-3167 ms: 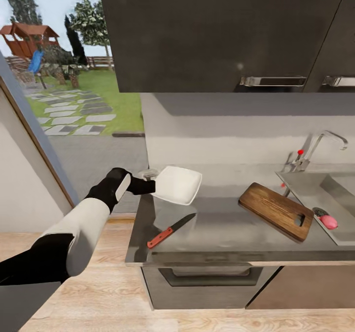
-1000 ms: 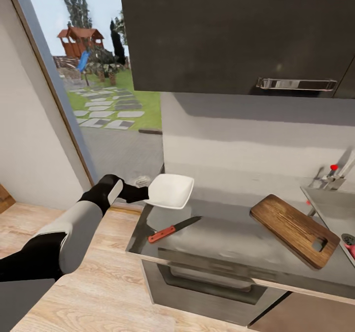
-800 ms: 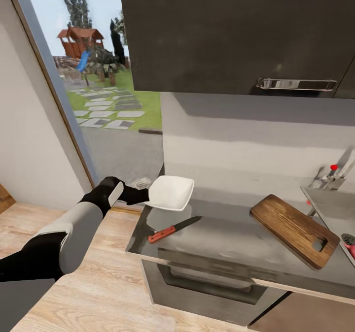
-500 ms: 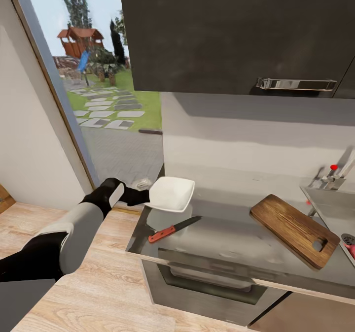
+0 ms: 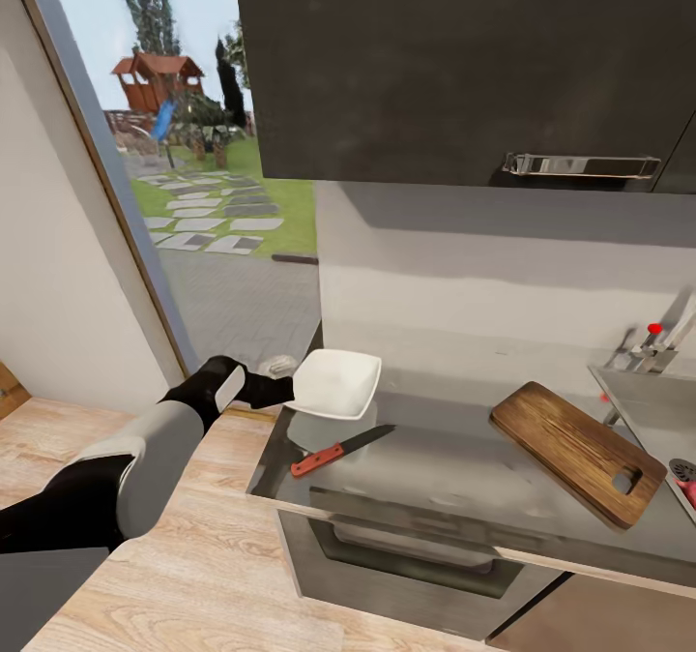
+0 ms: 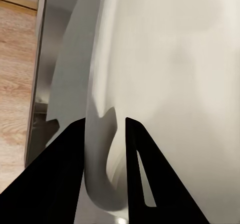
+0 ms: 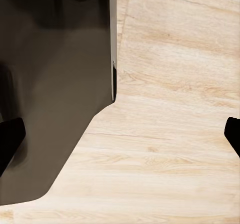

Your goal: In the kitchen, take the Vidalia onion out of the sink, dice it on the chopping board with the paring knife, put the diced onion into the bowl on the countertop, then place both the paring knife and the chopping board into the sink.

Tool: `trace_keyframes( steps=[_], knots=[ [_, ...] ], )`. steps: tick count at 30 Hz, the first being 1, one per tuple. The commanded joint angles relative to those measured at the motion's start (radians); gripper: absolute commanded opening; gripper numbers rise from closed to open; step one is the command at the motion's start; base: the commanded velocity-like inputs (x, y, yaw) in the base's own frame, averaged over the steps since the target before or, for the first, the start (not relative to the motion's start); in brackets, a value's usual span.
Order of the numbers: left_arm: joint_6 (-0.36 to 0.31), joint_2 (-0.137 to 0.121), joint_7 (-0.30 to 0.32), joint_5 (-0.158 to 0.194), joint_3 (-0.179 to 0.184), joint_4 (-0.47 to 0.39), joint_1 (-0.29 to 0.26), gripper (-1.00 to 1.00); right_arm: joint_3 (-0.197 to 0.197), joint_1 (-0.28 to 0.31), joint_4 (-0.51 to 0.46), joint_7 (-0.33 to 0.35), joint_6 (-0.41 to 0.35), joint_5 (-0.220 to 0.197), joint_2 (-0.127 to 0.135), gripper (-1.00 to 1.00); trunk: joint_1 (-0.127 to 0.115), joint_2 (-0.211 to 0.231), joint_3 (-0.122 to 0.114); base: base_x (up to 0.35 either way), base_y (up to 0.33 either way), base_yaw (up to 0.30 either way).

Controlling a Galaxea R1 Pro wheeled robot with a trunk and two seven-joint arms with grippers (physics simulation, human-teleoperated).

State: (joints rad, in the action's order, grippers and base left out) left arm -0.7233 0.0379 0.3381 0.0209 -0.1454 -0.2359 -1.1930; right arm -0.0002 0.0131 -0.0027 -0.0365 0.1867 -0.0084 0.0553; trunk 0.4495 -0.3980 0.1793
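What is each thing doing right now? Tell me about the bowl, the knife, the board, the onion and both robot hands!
bowl: held by its rim, tilted, at the countertop's left end
paring knife: lying flat on the countertop, untouched
chopping board: lying flat beside the sink, bare
Vidalia onion: in the sink, whole
left gripper: jaws shut on the bowl's rim
right gripper: jaws open, holding nothing, over the floor

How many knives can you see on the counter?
1. The paring knife lies on the countertop, in front of the bowl. Another could be hidden beyond the picture's edge.
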Motion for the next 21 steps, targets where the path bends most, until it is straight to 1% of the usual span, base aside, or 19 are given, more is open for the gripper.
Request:
trace_keyframes(
  steps=[1, 10, 12, 17, 21],
  knots=[
    [-0.007, 0.0, -0.001, 0.005, -0.01, -0.001, -0.001, -1.0, 0.0, 0.001, 0.001, -0.002, 0.004, -0.001, 0.0, 1.0, 0.001, -0.002, 0.002, 0.0, 0.0, 0.0],
    [0.022, -0.001, -0.001, 0.005, -0.022, 0.007, 0.0, -1.0, 0.0, 0.001, 0.001, -0.002, 0.004, -0.001, 0.0, 1.0, 0.001, -0.002, 0.002, -0.001, 0.0, 0.0],
    [0.023, -0.001, -0.001, 0.005, -0.032, 0.007, -0.001, -1.0, 0.0, 0.001, 0.001, -0.002, 0.004, -0.001, 0.0, 1.0, 0.001, -0.002, 0.002, -0.08, 0.0, 0.0],
    [0.024, -0.002, -0.001, 0.005, -0.053, 0.007, 0.0, -1.0, 0.0, 0.001, 0.001, -0.002, 0.004, -0.001, 0.0, 1.0, 0.001, -0.002, 0.002, -0.233, 0.0, 0.0],
    [0.024, -0.003, -0.001, 0.005, -0.059, 0.007, 0.0, -1.0, 0.0, 0.001, 0.001, -0.002, 0.004, -0.001, 0.0, 1.0, 0.001, -0.002, 0.002, -0.194, 0.0, 0.0]
  ],
)
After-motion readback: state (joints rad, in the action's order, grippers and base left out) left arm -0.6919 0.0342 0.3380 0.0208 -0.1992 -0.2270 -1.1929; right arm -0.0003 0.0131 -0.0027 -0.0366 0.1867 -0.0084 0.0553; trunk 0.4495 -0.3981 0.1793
